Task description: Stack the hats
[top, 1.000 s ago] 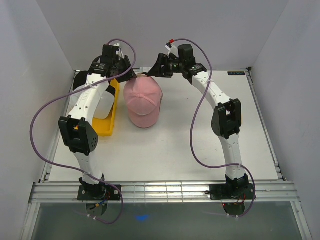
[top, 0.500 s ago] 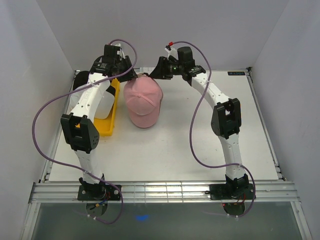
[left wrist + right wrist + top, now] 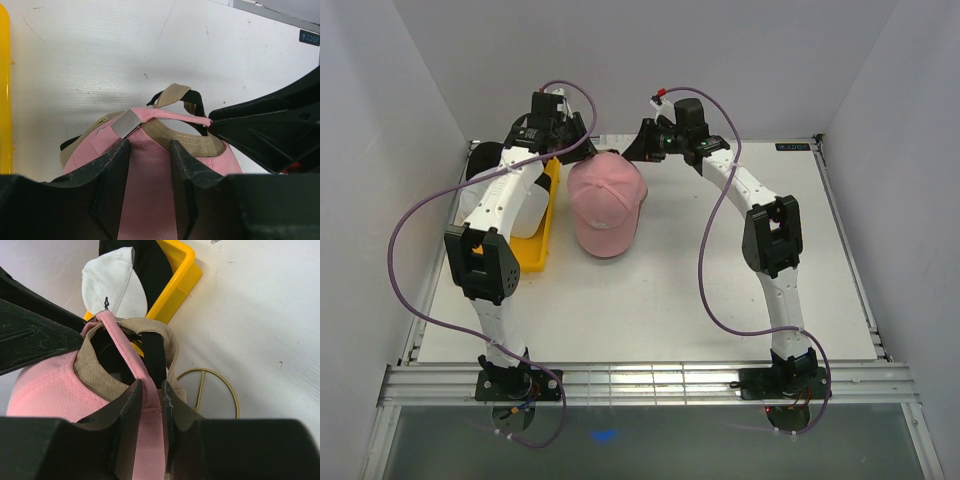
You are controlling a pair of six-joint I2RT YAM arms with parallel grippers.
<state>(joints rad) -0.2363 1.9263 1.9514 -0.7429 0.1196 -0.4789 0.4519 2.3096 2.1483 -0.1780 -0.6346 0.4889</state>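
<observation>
Between right claw (image 3: 151, 386) fingers: pink hat (image 3: 45, 390) strap, apparently pinched.

We record a yellow tray (image 3: 533, 255) on the left of the white table (image 3: 700, 300), its long side running near to far. A gold wire stand (image 3: 201, 390) lies near it, partly covered.

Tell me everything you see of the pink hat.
The pink hat is a fabric baseball cap, crown up, brim toward the arms' bases, sitting over a tan hat beside the yellow tray. Its rear strap carries a metal buckle. The left gripper is part open at its back; the right gripper clamps the strap.
</observation>
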